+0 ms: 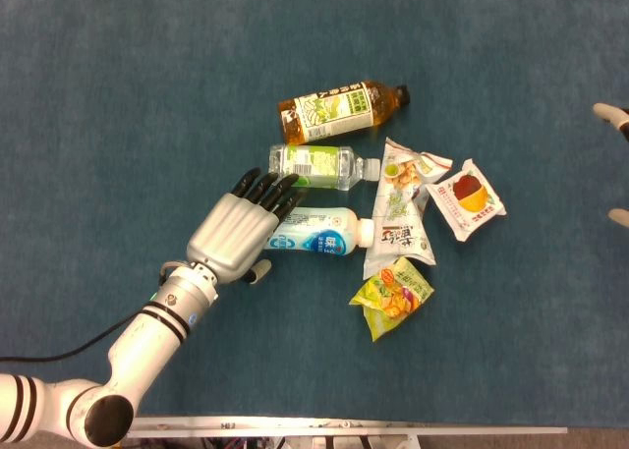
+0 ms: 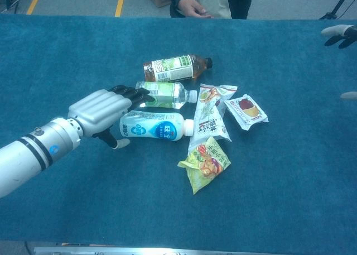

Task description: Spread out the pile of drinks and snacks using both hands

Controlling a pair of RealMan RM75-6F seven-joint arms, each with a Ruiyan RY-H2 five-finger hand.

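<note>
Amber tea fills the capped bottle (image 1: 339,110); we note the left hand (image 1: 239,233), fingers (image 1: 275,192) extended, touching the white bottle (image 1: 322,231).

Left arm: silver with black wrist bands, entering from the lower left, stretched toward the white-and-blue bottle (image 1: 319,233). Left hand (image 1: 236,235): palm down, black fingers (image 1: 271,190) extended and slightly apart, lying over the bottle's base end; thumb tucked below, on the near side. Grips nothing. Right hand (image 2: 339,35): at the far right edge, well apart from the bottle; only fingertips show, spread.
</note>
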